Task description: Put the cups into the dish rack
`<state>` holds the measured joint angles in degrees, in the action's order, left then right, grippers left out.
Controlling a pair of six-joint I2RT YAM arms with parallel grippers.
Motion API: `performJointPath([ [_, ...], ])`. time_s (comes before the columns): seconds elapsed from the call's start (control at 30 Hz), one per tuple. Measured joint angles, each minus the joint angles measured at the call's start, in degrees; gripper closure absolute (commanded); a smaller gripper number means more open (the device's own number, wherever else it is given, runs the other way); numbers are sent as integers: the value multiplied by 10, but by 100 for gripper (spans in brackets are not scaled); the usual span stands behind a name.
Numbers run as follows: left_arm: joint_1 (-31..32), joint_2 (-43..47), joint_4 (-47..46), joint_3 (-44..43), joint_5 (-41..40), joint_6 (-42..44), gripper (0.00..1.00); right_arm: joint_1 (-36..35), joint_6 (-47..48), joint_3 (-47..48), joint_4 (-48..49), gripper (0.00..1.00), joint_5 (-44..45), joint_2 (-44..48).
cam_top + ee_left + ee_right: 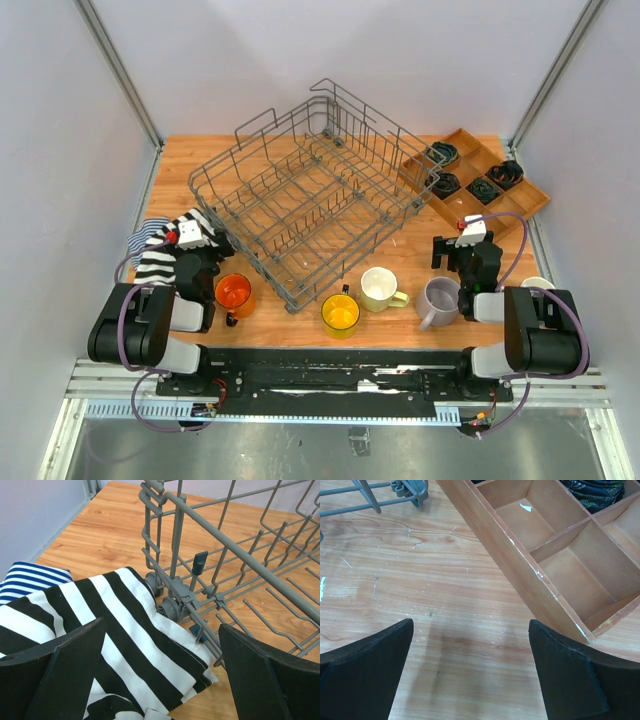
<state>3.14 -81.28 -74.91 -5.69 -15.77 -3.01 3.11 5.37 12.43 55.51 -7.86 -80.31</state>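
frontmost, five cups in row, dish rack behind

Grey metal wire dish rack; scuffed wooden table; striped cloth.

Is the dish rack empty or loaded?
Empty: no cup inside the dish rack; orange mug, yellow mug, cream mug, lavender mug, white mug stand outside it.
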Motion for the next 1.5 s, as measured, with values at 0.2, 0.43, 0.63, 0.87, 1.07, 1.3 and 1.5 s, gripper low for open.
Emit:
performJointPath([
  [0.2,0,0,0,0,0,0,0,0,0,0,0,2,0,0],
  [0.43,0,0,0,0,0,0,0,0,0,0,0,2,0,0],
  [0.63,0,0,0,0,0,0,0,0,0,0,-4,2,6,6],
  [0.87,0,65,37,5,-14,-2,0,0,-4,37,-127,2,32,135],
  [1.07,0,180,189,-24,-67,-4,0,0,-14,123,-257,2,45,203],
  [1.3,0,327,490,-116,-31,-10,15,0,-61,317,-488,2,44,153],
  [1.5,0,343,739,-293,7,-42,14,0,-82,417,-595,2,-35,143],
])
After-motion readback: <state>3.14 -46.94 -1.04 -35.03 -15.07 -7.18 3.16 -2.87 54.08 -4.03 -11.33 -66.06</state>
